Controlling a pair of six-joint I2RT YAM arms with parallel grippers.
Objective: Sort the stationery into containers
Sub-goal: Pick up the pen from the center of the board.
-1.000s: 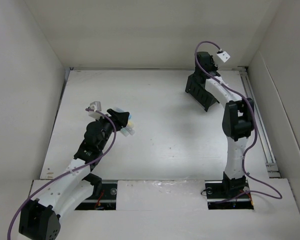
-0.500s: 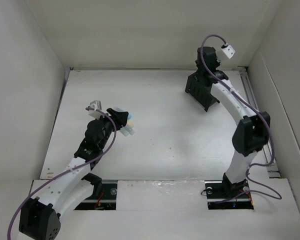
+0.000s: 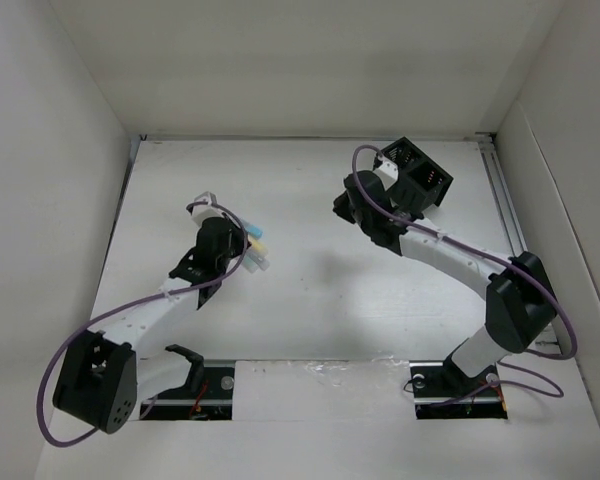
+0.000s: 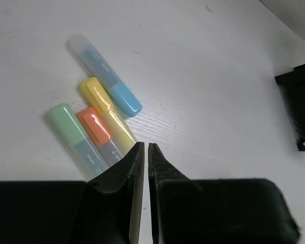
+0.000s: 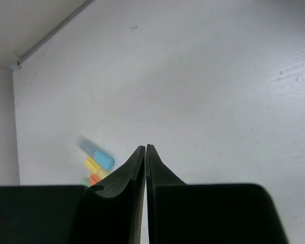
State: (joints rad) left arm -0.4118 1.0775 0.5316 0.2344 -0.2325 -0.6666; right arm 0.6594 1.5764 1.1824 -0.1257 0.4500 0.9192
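Observation:
Several highlighter markers lie side by side on the white table (image 3: 310, 290): pale blue (image 4: 109, 79), yellow (image 4: 105, 113), orange (image 4: 94, 126) and green (image 4: 71, 131). From above the cluster (image 3: 257, 246) is left of centre. My left gripper (image 4: 146, 146) is shut and empty, its tips just right of the markers' near ends; from above it (image 3: 230, 252) is beside them. The black mesh organizer (image 3: 422, 177) stands at the back right and shows at the left wrist view's right edge (image 4: 301, 109). My right gripper (image 5: 145, 147) is shut and empty, left of the organizer (image 3: 342, 205), pointing towards the distant markers (image 5: 97, 163).
White walls enclose the table at the back and on both sides. A metal rail (image 3: 515, 235) runs along the right edge. The right arm's forearm (image 3: 450, 262) stretches diagonally over the table's right half.
My right gripper has left the organizer at the back and swung left and forward towards the table's middle, uncovering the organizer. My left arm has shifted, its gripper still beside the markers.

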